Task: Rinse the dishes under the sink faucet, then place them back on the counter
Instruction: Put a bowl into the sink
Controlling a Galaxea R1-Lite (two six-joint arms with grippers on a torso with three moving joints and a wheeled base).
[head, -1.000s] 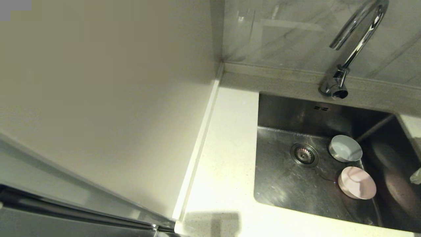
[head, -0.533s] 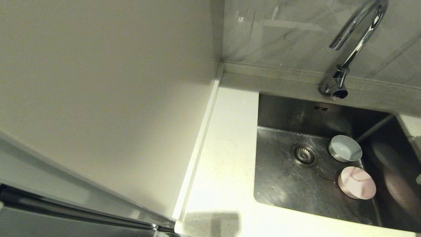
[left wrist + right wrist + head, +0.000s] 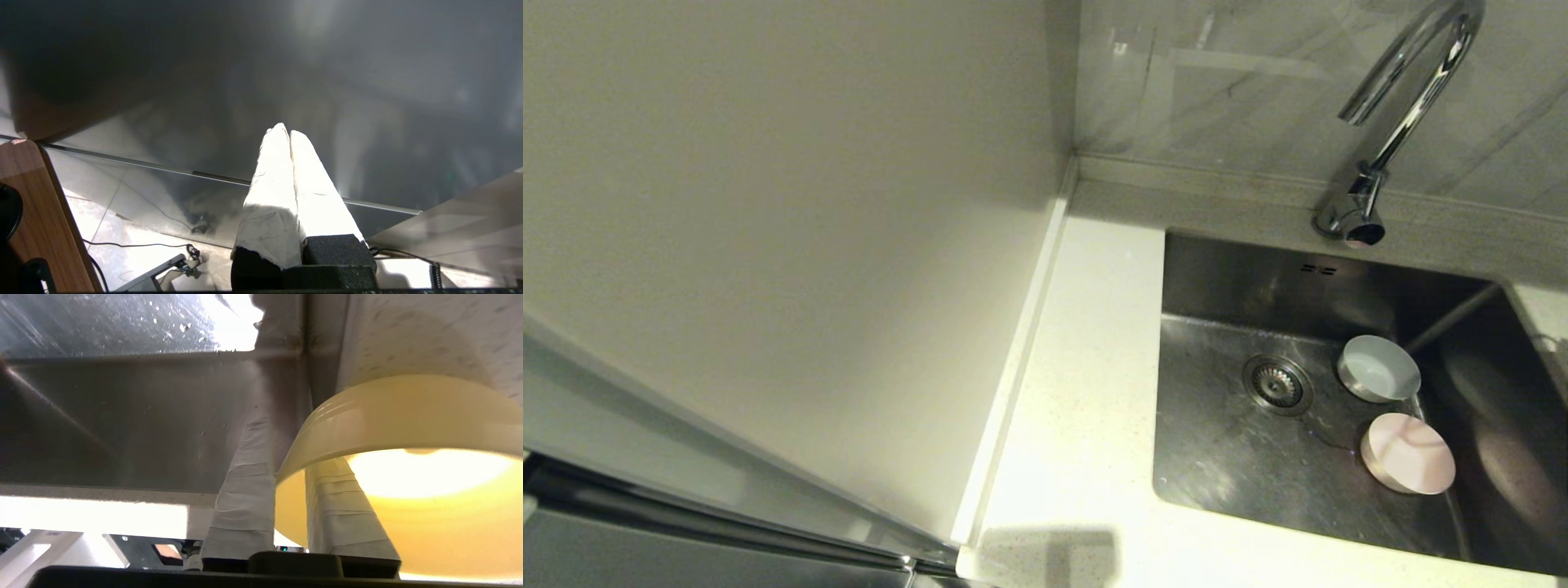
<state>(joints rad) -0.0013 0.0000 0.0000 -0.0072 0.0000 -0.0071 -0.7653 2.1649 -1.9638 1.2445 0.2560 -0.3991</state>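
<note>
Cream wall panel [image 3: 768,245]: fills the left half of the head view, meeting the table along a raised edge.

Table [image 3: 1078,392]: white, faintly speckled stone top, running down the left side of the sink and along its near and back edges.

Sink [image 3: 1233,457]: rectangular steel basin set into the table, its floor wet and reflective. Two small overflow slots show in the back wall.

Faucet [image 3: 1396,106]: chrome gooseneck rising from a round base behind the sink, spout curving out over the basin.

Pale pink bowl [image 3: 1407,452]: on the sink floor toward the right, tilted against the right-hand slope.

Pale blue bowl [image 3: 1378,368]: on the sink floor, farther back than the pink one and near it, just right of the drain.

Yellow-green bowl [image 3: 408,465]: seen only in the right wrist view, close to the camera beside the sink's steel wall, with speckled table surface behind it.

Right gripper [image 3: 286,465]: out of the head view. Its taped fingers [image 3: 245,490] pinch the yellow-green bowl's rim, one finger outside the wall and one inside.

Left gripper [image 3: 289,134]: parked away from the sink, pointing at a dark glossy panel. Its two white fingertips are pressed together, holding nothing.

Drain [image 3: 1277,384]: round metal strainer in the sink floor, left of the pale blue bowl.
</note>
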